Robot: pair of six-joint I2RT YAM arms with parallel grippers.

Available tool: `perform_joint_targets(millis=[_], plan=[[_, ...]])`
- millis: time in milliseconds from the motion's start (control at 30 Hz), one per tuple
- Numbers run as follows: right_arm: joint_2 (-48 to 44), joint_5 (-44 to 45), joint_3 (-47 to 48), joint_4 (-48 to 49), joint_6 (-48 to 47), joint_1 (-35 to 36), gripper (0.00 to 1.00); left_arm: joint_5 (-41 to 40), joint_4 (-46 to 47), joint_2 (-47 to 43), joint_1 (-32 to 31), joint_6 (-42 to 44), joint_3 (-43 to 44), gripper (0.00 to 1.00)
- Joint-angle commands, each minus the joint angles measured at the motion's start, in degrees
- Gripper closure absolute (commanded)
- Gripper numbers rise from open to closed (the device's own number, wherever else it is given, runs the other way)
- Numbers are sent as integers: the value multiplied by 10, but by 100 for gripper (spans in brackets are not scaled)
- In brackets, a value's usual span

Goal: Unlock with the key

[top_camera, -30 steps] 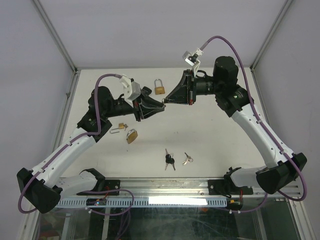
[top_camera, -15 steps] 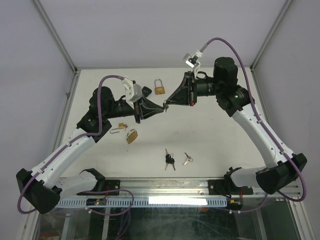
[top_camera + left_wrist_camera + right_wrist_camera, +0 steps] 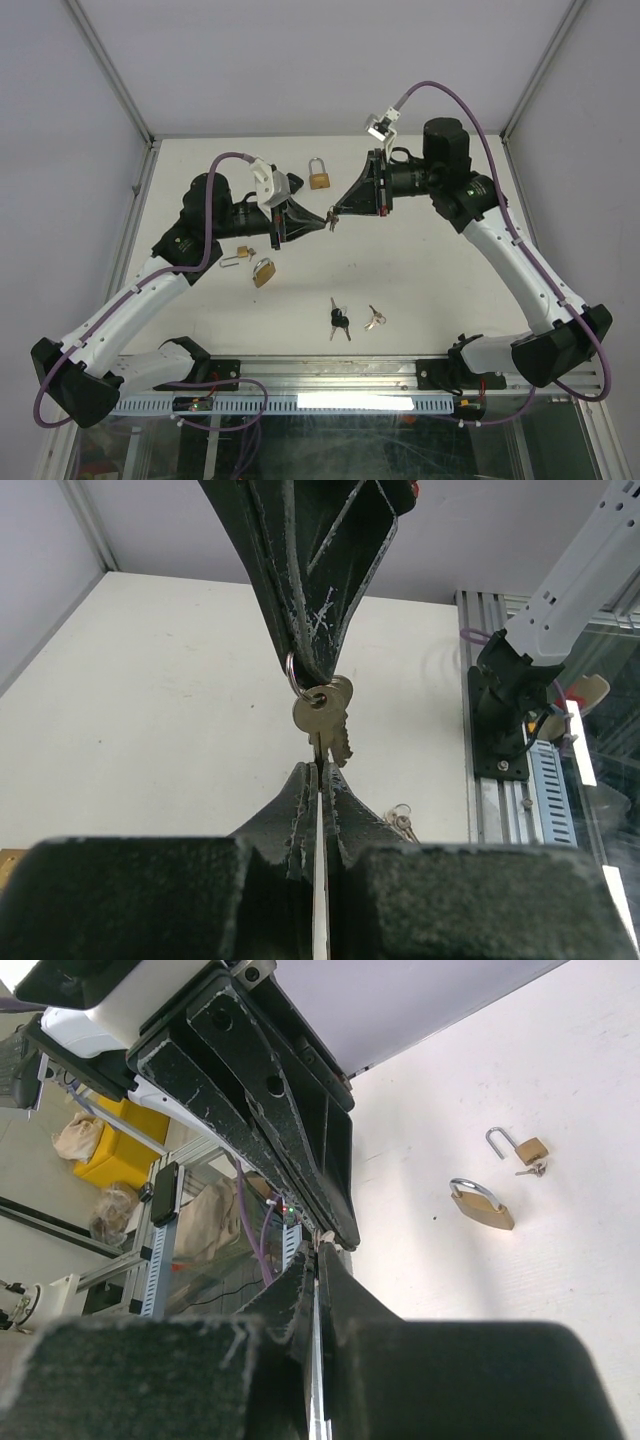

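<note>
On the left of the desk (image 3: pixel 420 280), beside the left arm, lie an open padlock (image 3: pixel 232 259) and, just to its right, a shut brass padlock (image 3: pixel 264 271). A third padlock (image 3: pixel 319 177) sits farther back. In mid-air above the middle of the desk, the left pincer (image 3: pixel 318 220) is closed to a hairline slit on the blade of the key (image 3: pixel 322 712), which hangs between the two arms, well clear of the surface. From the right, the right pincer (image 3: pixel 340 207) meets it tip to tip, its fingers pressed together at the ring end of the key. Nearer, right of centre, spare keys (image 3: pixel 340 320) lie loose.

The key looks small, light, stiff and smooth, so I'd expect it to swivel on its ring. A flat hold across the head, leaving the blade free, seems best. A padlock is heavier and would likely skate unless its body is held.

The two pincers crowd each other. Open desk lies to the right and the middle, and the side walls stand well off.
</note>
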Motion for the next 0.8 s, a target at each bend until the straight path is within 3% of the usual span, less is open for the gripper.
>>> perform_joint_targets(millis=[0,233,433,767], plan=[[-11,13,-8,23,11,2,100,-5,2,-5,-7,5,21,100],[-15,29,-56,72,60,5,100,-26,2,-4,-8,19,-2,100],[-3,19,-51,102,84,21,100,13,107,6,-10,-73,-45,100],[-13,29,-45,102,87,27,100,-25,142,0,-15,-74,-55,100]])
